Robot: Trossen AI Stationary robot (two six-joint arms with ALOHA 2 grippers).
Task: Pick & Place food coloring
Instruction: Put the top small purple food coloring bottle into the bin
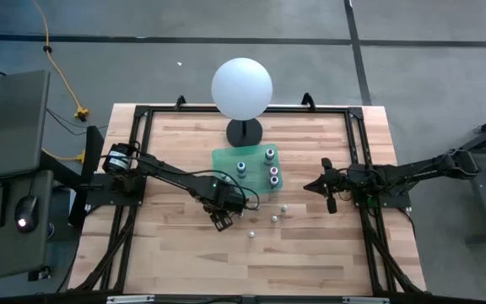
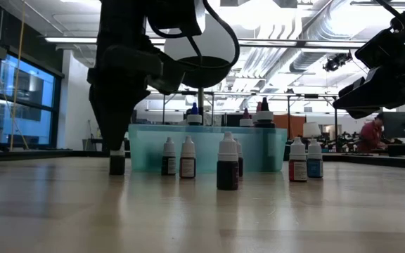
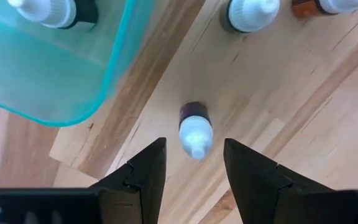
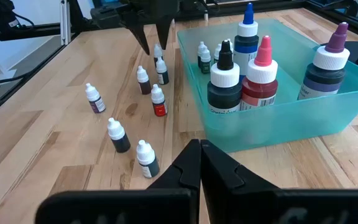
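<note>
— Where's the left gripper (image 3: 194, 163)?
— Mid-bench, just off the teal bin's (image 3: 55, 74) near corner, fingers (image 3: 146, 171) apart, flanking one small upright food coloring bottle (image 3: 195, 132).
— And the right gripper (image 1: 321, 187)?
— Fingers together, beside the bin toward the right edge; bare bench along the near edge.

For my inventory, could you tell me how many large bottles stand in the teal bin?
4: the black-topped bottle and pink-topped bottle side by side, the purple-topped bottle beside them, the blue-topped bottle apart. Small ones may hide behind.
</note>
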